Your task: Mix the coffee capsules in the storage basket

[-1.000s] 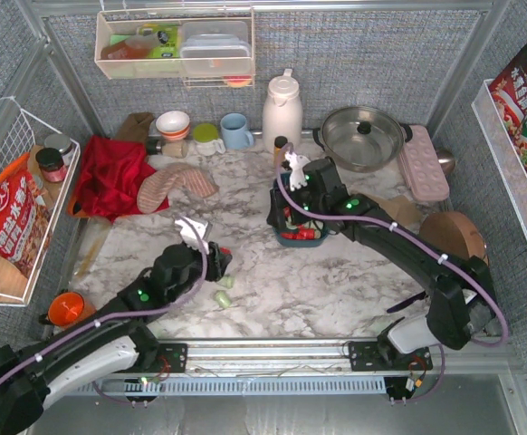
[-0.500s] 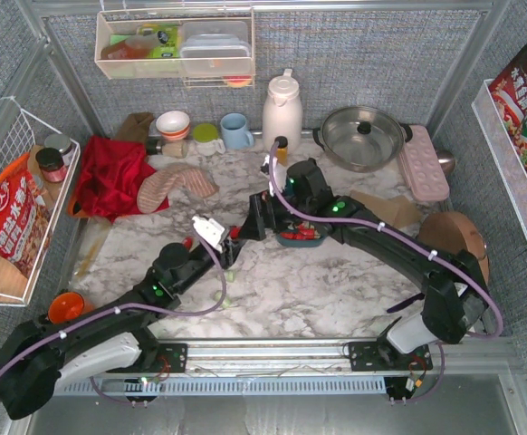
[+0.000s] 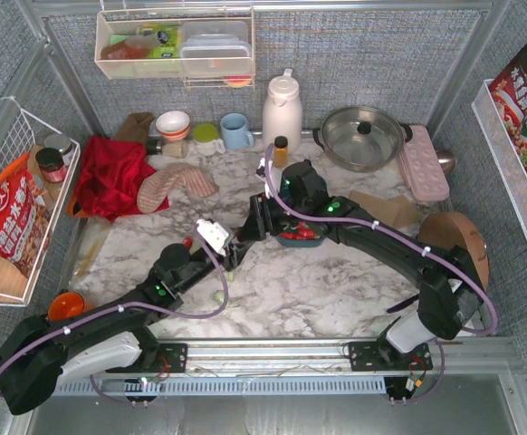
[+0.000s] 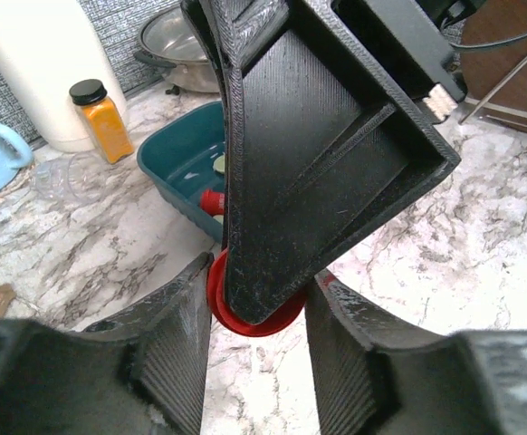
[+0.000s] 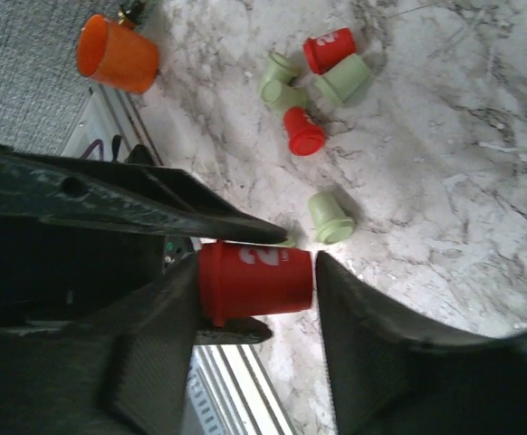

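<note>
A red coffee capsule hangs above the marble, left of the teal storage basket. My left gripper is shut on it, its fingers pressing the capsule's rim. My right gripper stands around the same capsule from the other side. One right jaw touches the rim end and a thin gap shows at the other jaw, so it is open. In the overhead view the two grippers, left and right, meet tip to tip. Red capsules lie in the basket. Loose red and green capsules lie on the table.
An orange cup stands at the near left by the front rail. Behind the basket are a small orange spice bottle, a white thermos and a lidded pot. A red cloth lies at the left.
My left arm has lifted the red capsule up and right. My right gripper has swung left out of the basket to meet it, and its jaws have narrowed around the capsule.
</note>
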